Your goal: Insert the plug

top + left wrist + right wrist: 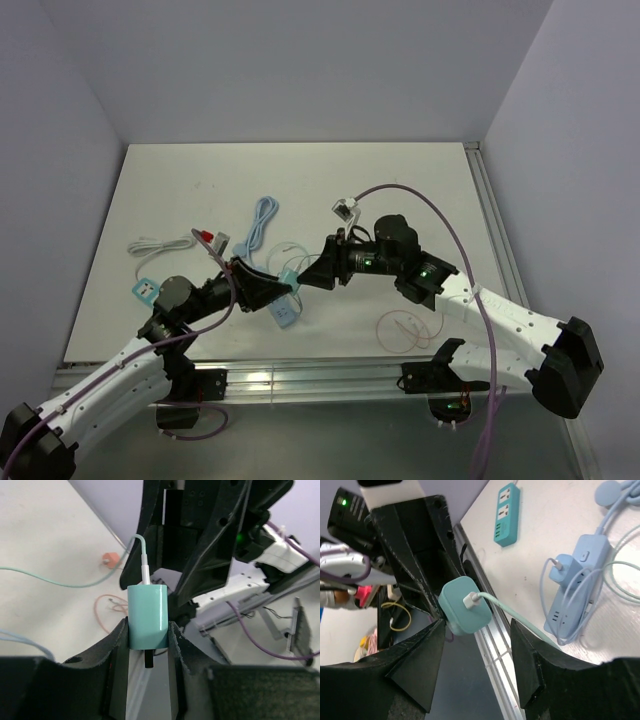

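On the bench (400, 190) I take the blue power strip (580, 582) as my mark. My left gripper (147, 630) is clamped on the teal USB charger (147, 610), held in the air nearer the arm bases than that strip. My right gripper (477, 630) has its fingers spread either side of the charger's cable end; I cannot tell whether they touch. A pale green cable (515, 615) leaves the charger toward the strip.

Top external: high behind my bases, looking down over the whole table (200, 170).
Left wrist: close along my left fingers (117, 652), facing my right arm (235, 591).
Right wrist: close past my right fingers (420, 655), toward the near edge.
Shared: both wrists see the teal charger (147, 615), from opposite sides.
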